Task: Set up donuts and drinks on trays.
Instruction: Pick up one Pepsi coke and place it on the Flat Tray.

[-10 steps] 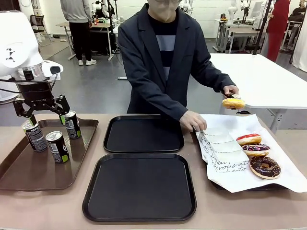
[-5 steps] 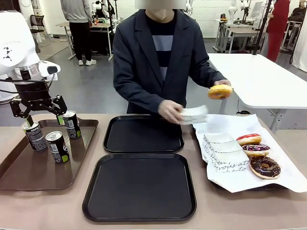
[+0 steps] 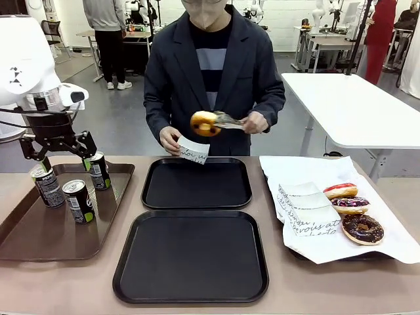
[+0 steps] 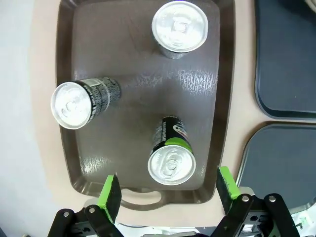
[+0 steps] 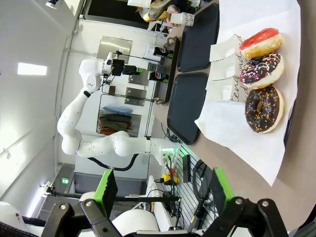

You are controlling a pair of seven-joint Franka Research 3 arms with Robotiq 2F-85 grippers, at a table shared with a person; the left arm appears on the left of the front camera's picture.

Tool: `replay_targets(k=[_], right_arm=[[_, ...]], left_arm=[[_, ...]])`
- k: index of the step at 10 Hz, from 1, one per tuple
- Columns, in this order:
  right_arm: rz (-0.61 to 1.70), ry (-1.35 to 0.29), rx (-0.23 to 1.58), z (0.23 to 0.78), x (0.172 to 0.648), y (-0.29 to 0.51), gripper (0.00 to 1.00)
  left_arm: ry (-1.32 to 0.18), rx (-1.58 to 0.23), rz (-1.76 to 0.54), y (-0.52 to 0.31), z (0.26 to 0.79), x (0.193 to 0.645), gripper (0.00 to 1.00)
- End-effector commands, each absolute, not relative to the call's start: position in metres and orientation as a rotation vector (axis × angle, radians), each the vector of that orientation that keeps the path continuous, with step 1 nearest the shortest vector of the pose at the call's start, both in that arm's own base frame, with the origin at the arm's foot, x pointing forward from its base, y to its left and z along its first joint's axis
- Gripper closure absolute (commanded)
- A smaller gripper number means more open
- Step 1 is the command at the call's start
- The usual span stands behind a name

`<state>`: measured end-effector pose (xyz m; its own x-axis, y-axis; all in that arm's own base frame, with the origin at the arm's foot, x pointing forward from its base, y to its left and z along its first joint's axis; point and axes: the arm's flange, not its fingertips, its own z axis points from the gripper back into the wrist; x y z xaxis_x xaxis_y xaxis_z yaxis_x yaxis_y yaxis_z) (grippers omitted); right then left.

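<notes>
**Gripper state.** The left gripper hung over the far end of the brown tray with its jaws fully apart and nothing between them. In the left wrist view, one can stood just above and between the green pads. The right gripper was also spread wide and empty.

**Location of items.** Three cans stood upright on the brown tray. Both black trays were bare. Three iced donuts lay on white paper to the right. The person held a plain donut in tongs and a paper sleeve over the far black tray.

**Handling.** The cans were judged rigid, smooth and thin-walled. Grip at mid-body, across the diameter, with moderate force. The donuts were judged soft, with icing that smears. Take hold by the sleeve only.

**Markings.** The black script on the paper possibly included "vous", but it was too small to confirm. The can lettering could not be read.
</notes>
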<state>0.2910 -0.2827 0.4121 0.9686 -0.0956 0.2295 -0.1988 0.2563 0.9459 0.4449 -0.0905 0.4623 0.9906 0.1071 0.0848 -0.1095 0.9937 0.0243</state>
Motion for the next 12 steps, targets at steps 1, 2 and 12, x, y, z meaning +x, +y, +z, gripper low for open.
replay_targets(k=[1,2,12], right_arm=[[0.075,-0.267,1.32,0.413,0.29,-0.282,0.0],[0.075,-0.267,1.32,0.413,0.29,-0.282,0.0],[0.075,-0.267,1.32,0.413,0.29,-0.282,0.0]], left_arm=[[-0.1,0.05,0.099,-0.099,0.445,0.449,0.0],[-0.085,0.055,0.096,-0.097,0.438,0.452,0.0],[-0.051,0.002,0.009,-0.086,0.392,0.447,0.0]])
